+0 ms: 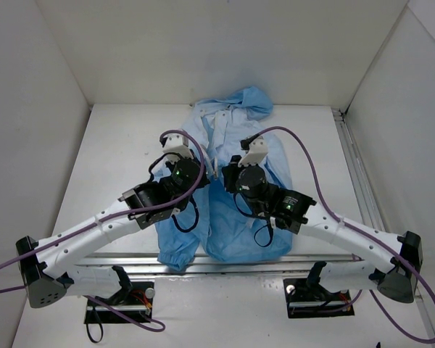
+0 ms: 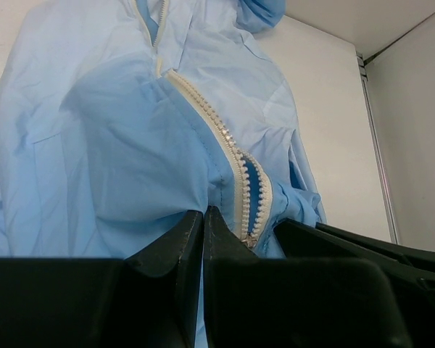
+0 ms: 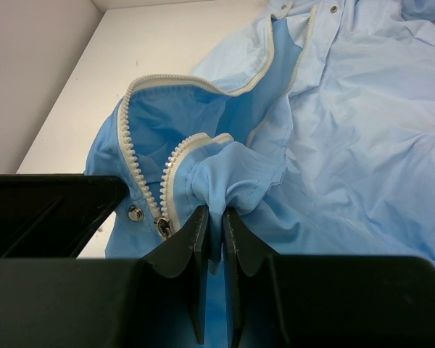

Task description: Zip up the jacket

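The light blue jacket (image 1: 232, 210) lies on the table, hood at the far end, hem near the arms. Its white zipper (image 2: 228, 145) is open along the upper half of the front, with the metal slider (image 3: 162, 228) about midway down beside a snap (image 3: 135, 213). My left gripper (image 2: 203, 217) is shut on a fold of jacket fabric just left of the zipper. My right gripper (image 3: 216, 217) is shut on a bunched fold of the jacket's front panel (image 3: 232, 174) right of the slider. Both grippers meet over the jacket's middle in the top view (image 1: 217, 174).
White walls enclose the table on the left, back and right. A metal rail (image 1: 359, 181) runs along the right edge and another along the near edge (image 1: 225, 262). Purple cables (image 1: 304, 152) loop over both arms.
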Available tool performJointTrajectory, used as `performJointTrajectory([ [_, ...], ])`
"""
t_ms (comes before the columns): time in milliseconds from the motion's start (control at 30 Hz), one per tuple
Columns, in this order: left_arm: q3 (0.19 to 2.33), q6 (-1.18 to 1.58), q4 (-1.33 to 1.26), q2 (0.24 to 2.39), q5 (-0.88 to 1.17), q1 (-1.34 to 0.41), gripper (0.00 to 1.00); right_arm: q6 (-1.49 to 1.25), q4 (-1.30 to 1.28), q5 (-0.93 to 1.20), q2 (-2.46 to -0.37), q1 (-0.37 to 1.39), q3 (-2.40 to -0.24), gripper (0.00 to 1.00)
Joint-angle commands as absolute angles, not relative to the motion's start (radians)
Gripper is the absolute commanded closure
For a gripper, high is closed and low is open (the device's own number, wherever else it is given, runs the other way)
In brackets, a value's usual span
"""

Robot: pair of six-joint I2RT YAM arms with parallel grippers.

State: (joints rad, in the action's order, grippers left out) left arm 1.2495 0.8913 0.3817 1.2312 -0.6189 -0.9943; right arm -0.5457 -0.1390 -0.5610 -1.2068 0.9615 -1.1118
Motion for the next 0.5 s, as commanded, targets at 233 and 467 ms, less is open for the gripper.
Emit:
performJointTrajectory([
  [233,1.278,0.796,0.293,1.224,-0.543,-1.003,1.00,-0.537,-0.084,-0.551,-1.192,0.963,-1.187,1.00],
  [467,1.293,0.772,0.319,1.218,-0.569,-1.003,1.00,-0.546,-0.109,-0.571,-1.184,0.966,-1.190,1.00],
])
